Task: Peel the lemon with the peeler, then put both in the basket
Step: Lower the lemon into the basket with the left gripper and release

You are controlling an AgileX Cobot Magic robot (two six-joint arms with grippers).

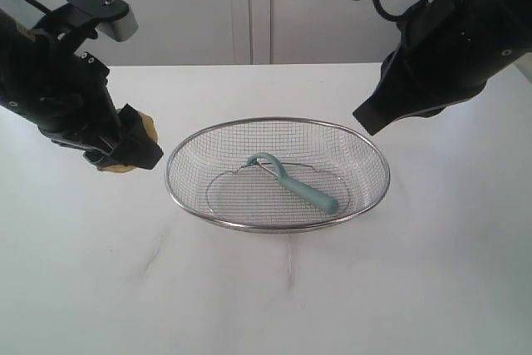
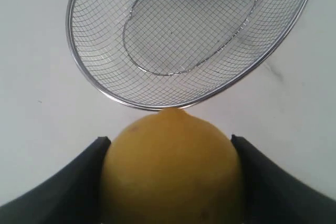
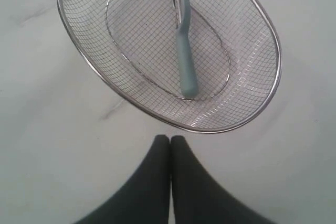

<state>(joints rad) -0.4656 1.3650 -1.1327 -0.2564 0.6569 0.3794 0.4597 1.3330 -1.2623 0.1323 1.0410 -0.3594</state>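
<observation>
The peeler (image 1: 295,182) already lies in the basket (image 1: 274,229) — 1 of 2 items home. The left claw (image 1: 131,152) pinches the yellow-skinned lemon (image 2: 170,171) just outside the rim; the right claw (image 3: 169,140) hangs pressed together, empty.

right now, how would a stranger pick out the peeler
Find the wide wire-mesh basket at the centre. The peeler lies inside it, alone. It is slim and pale teal with a hooked head, unlike the round yellow lemon held outside the rim.
</observation>
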